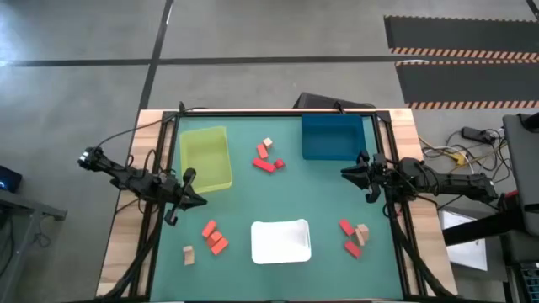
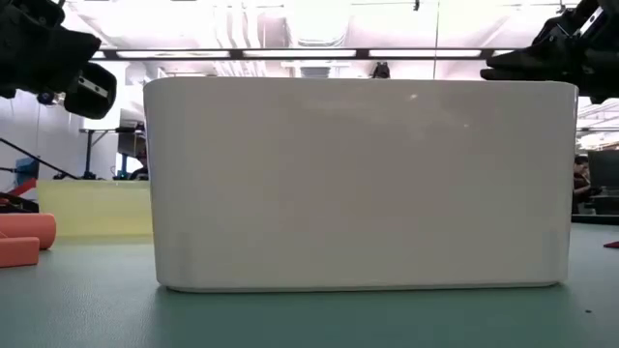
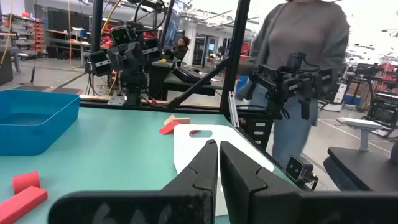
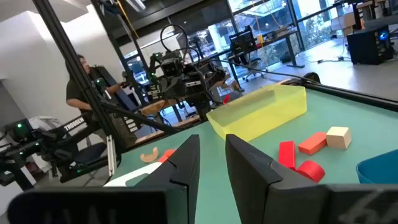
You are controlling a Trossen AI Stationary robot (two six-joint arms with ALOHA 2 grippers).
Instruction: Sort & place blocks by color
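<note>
Small blocks lie flat on the green mat in three groups. Red ones and one tan (image 1: 268, 158) sit between the yellow-green and blue trays and show in the right wrist view (image 4: 305, 152). Orange-red ones (image 1: 213, 236) with a tan one (image 1: 189, 255) lie left of the white tray. Red and tan ones (image 1: 354, 237) lie to its right. My left gripper (image 1: 192, 192) hovers beside the yellow-green tray, shut and empty (image 3: 218, 168). My right gripper (image 1: 352, 172) hovers near the blue tray's near corner, open by a narrow gap and empty (image 4: 212, 155).
The yellow-green tray (image 1: 205, 158) stands far left, the blue tray (image 1: 331, 137) far right, and the white tray (image 1: 280, 241) near the middle, where it fills the low view (image 2: 358, 184). A person (image 3: 298, 37) stands beyond the table's right side. Bare mat lies between the groups.
</note>
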